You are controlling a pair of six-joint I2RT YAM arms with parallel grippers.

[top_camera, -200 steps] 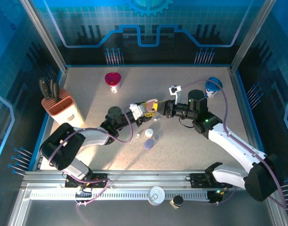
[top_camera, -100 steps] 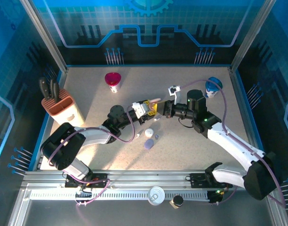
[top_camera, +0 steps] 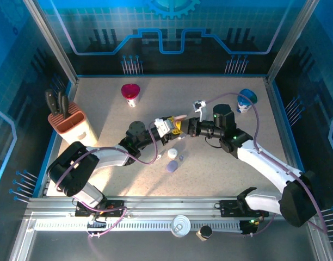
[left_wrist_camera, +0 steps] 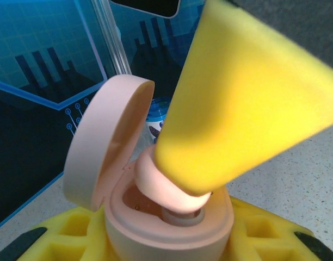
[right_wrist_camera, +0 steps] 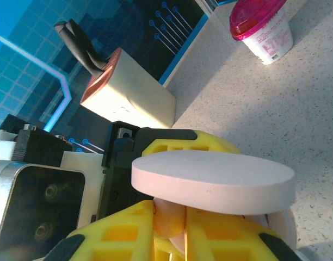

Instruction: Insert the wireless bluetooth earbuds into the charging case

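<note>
Purple oval piece (top_camera: 171,167) and white oval piece (top_camera: 172,154) lie loose on the table (top_camera: 237,179) nearest the bases, untouched. Further out, left gripper (top_camera: 171,124) is clamped on the open pink charging case (left_wrist_camera: 169,231), lid (left_wrist_camera: 104,149) tipped back. Right gripper (top_camera: 184,128) pinches a pink earbud (left_wrist_camera: 169,190), its end in the case's socket. Judged: mid-insertion, not fully seated; release and closing the lid are left.
</note>
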